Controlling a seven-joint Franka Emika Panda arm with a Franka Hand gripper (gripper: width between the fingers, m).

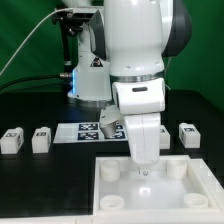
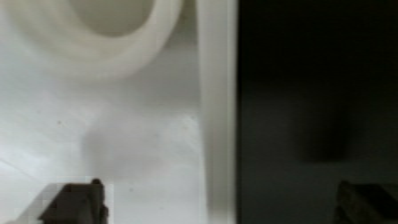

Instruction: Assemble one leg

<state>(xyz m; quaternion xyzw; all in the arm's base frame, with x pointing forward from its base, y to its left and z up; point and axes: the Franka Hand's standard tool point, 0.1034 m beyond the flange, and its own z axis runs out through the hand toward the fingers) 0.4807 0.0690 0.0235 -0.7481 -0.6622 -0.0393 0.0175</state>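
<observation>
Two legs (image 1: 12, 139) (image 1: 41, 139), small white blocks with tags, lie on the black table at the exterior view's left. Another leg (image 1: 188, 134) lies at the right, with one more (image 1: 165, 132) partly hidden behind the arm. The large white tray (image 1: 200, 190) with round corner sockets lies at the front. My gripper (image 1: 143, 170) hangs low over the tray's back part, between two sockets. In the wrist view my gripper (image 2: 222, 205) is open and empty. One dark fingertip (image 2: 75, 200) is over the white tray (image 2: 107, 120), the other over the black table beside the tray's edge.
The marker board (image 1: 85, 131) lies on the table behind the tray, partly hidden by my arm. A round socket (image 2: 107, 30) of the tray shows in the wrist view. A white stand with a blue light (image 1: 80, 70) rises at the back.
</observation>
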